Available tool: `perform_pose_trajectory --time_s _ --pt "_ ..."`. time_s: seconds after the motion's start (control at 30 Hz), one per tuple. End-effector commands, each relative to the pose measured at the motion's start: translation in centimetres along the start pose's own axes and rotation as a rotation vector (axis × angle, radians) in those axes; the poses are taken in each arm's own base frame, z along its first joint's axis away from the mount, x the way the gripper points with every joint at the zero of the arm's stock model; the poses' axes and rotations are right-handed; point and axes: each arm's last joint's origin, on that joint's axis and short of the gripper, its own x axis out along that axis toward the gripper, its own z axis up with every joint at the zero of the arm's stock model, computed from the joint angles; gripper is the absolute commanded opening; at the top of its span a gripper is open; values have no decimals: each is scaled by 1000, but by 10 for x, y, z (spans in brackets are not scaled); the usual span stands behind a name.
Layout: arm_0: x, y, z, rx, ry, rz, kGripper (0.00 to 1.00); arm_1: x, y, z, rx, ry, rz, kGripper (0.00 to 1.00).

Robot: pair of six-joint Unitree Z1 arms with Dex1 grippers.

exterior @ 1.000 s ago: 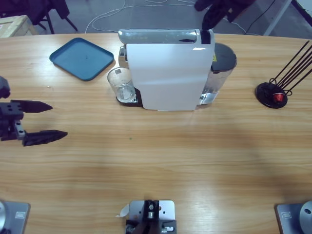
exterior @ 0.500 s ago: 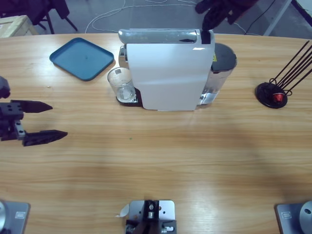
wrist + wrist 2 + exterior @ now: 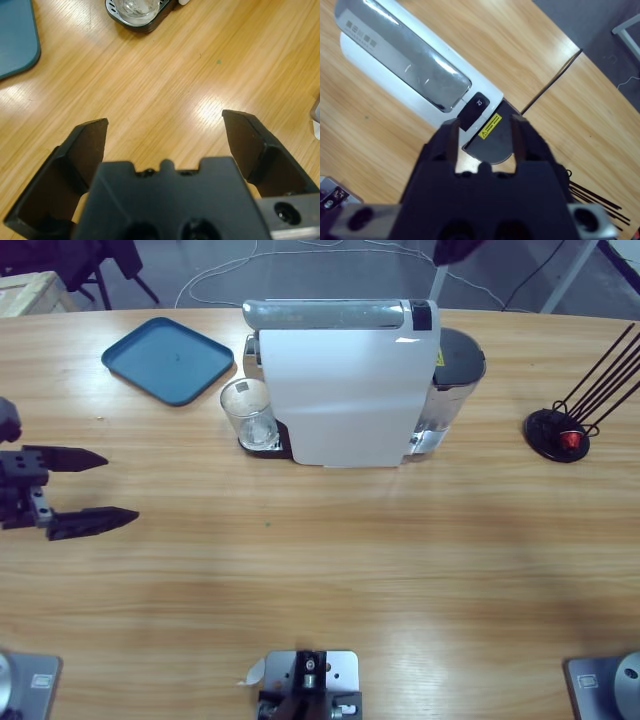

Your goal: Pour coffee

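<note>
Left gripper (image 3: 88, 490) at the table's left edge, jaws spread wide with nothing between them, low over bare wood; the left wrist view (image 3: 165, 135) confirms the gap and shows the glass ahead of the jaws. Right gripper (image 3: 484, 137) is above the coffee machine, looking down on its top; jaws stand a little apart, released, gripping nothing. In the high view only a dark piece of an arm shows at the top edge.

Wooden table (image 3: 330, 570): long, spans the whole view.

Coffee machine (image 3: 345, 385): white body with silver top, at the table's middle toward the far side. Water tank (image 3: 455, 380) sits against its right end; black button and yellow label visible near that end in the right wrist view.

Blue tray (image 3: 167, 360): far left, apart from the machine.

Black wire rack (image 3: 575, 420): far right, red spot on its base.

Glass (image 3: 248, 412): clear, upright, on the machine's drip stand at its left end, touching nothing else.
</note>
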Motion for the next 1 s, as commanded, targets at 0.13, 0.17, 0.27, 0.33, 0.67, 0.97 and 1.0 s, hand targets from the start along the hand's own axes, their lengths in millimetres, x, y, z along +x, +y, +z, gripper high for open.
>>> perform_pose_trajectory --time_s 0.13,0.17,0.27,0.33,0.67,0.97,1.0 --pt "2 -1 -9 -22 22 11 1000 12 5 -5 13 36 -2 1000" --pt "2 -1 -9 -22 22 12 1000 13 5 -5 13 39 -3 1000" --pt "2 -1 -10 -22 22 11 1000 15 5 -5 17 41 -2 1000" --pt "2 -1 -10 -23 23 11 1000 15 5 -5 22 41 -2 1000" --pt "3 -1 -10 -23 24 9 1000 5 4 -9 40 28 -4 1000" --pt "2 -3 -11 -18 19 8 1000 4 6 -19 50 31 -1 1000" --pt "1 -3 -11 -17 16 9 1000 4 6 -20 61 26 -3 1000"
